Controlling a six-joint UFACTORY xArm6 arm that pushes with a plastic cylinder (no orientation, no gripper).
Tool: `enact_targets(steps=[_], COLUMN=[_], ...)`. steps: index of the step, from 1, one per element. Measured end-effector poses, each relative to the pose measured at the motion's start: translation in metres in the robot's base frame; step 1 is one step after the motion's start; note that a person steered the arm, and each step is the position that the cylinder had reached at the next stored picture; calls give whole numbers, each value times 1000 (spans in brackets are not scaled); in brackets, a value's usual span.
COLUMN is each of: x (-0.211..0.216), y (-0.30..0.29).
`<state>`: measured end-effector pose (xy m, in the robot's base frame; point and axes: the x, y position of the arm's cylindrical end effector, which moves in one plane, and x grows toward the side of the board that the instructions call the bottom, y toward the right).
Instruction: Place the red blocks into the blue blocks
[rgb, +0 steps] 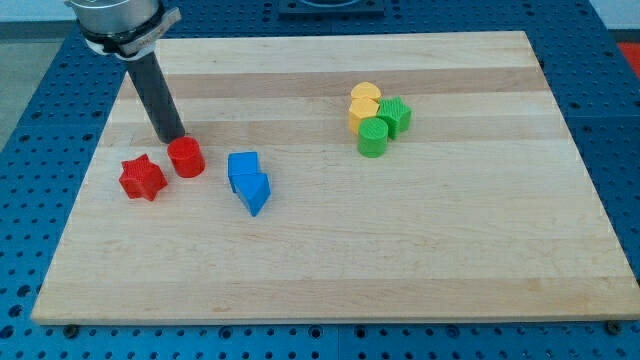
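**Tip Position Relative to the Red and Blue Blocks**

My tip (172, 138) is set down at the left of the frame, touching or just beside the upper left edge of the red cylinder (186, 158). No gripper is fitted; the rod carries nothing and only pushes.

The blue blocks (248, 181), two pieces pressed together, lie to the right of the red cylinder and slightly lower in the frame, near but apart. The bare board between them is unobstructed. A push toward the lower right is judged to be required, and the tip is already placed on the far side for it.

The red star (142, 178) lies just beside the cylinder at its lower left, farther from the blue blocks. It is judged to need a separate approach from its left.

The yellow blocks (364, 104) and green blocks (384, 128) are clustered at upper centre-right, well apart from the path.
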<state>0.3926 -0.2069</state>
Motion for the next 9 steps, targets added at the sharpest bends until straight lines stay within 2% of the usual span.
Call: enact_targets(steps=[3, 4, 5, 6, 7, 8, 9], x=[46, 41, -6, -16, 18, 68, 89], y=[24, -3, -60, -93, -80, -36, 23])
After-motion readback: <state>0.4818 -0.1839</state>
